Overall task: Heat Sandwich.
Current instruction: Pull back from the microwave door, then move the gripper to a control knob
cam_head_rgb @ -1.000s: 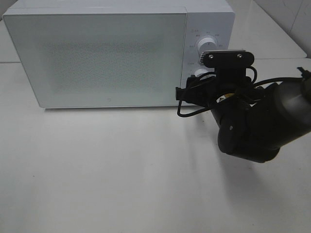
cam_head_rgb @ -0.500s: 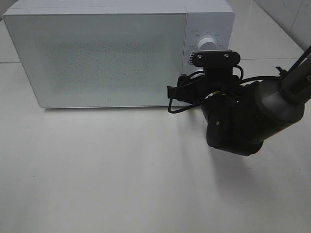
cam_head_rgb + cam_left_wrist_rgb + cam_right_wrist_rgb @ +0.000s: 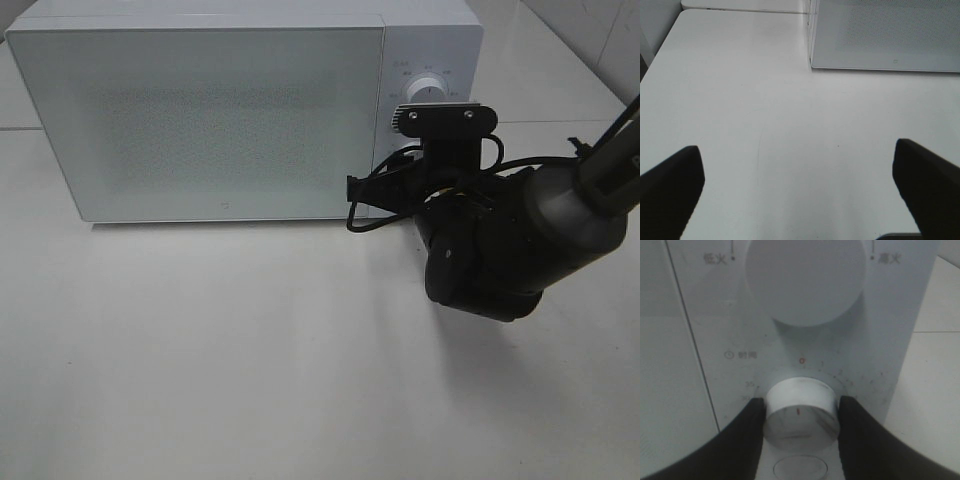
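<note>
Right gripper (image 3: 800,416) has shifted left onto the microwave (image 3: 430,40) and now clasps the timer knob (image 3: 799,407), lower centre of the wrist view. Left gripper (image 3: 797,172) spread wide, empty. Sandwich unseen; door (image 3: 200,120) closed. Recommend rotating clockwise about the knob's axis, grip firm.

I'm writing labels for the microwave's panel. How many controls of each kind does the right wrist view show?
Knobs: 2, the upper knob and the timer knob
Push button: 1
Total: 3

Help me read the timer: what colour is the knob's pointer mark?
Red mark, clearest in right wrist view.
</note>
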You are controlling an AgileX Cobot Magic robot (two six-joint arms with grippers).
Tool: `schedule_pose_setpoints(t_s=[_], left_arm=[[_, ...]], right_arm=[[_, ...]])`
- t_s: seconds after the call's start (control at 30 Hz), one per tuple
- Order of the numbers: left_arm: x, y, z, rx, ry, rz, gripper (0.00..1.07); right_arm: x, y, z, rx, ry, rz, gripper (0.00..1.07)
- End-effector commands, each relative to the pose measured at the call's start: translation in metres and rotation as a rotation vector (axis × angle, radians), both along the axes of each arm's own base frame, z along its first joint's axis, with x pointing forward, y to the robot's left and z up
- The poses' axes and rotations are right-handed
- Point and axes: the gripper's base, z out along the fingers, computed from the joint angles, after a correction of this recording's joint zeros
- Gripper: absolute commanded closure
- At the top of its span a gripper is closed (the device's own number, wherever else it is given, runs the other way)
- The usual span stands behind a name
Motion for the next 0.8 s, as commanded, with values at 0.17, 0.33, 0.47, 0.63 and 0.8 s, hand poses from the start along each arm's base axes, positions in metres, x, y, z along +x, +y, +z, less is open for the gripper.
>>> schedule_pose_setpoints(t_s=[0.17,0.33,0.47,0.63,0.8], left_arm=[[-0.0034,0.0002,-0.0008,-0.003,-0.021,-0.003,0.09],[-0.0034,0.0002,-0.0008,-0.003,-0.021,-0.003,0.09],[-0.0034,0.0002,-0.0008,-0.003,-0.021,-0.003,0.09],[-0.0034,0.0002,-0.0008,-0.003,-0.021,-0.003,0.09],[-0.0034,0.0002,-0.0008,-0.003,-0.021,-0.003,0.09]], right_arm=[[0.0034,0.0006,0.0058,-0.002,-0.045,0.003,0.92],[0.0034,0.0006,0.0059,-0.002,-0.046,0.002,0.91],[0.0039,-0.0001,0.0082,0.031,-0.072,-0.013,0.9],[0.004,-0.0001,0.009,0.171,-0.083,-0.043,0.91],[0.004,-0.0005,0.0097,0.372,-0.093,-0.088,0.94]])
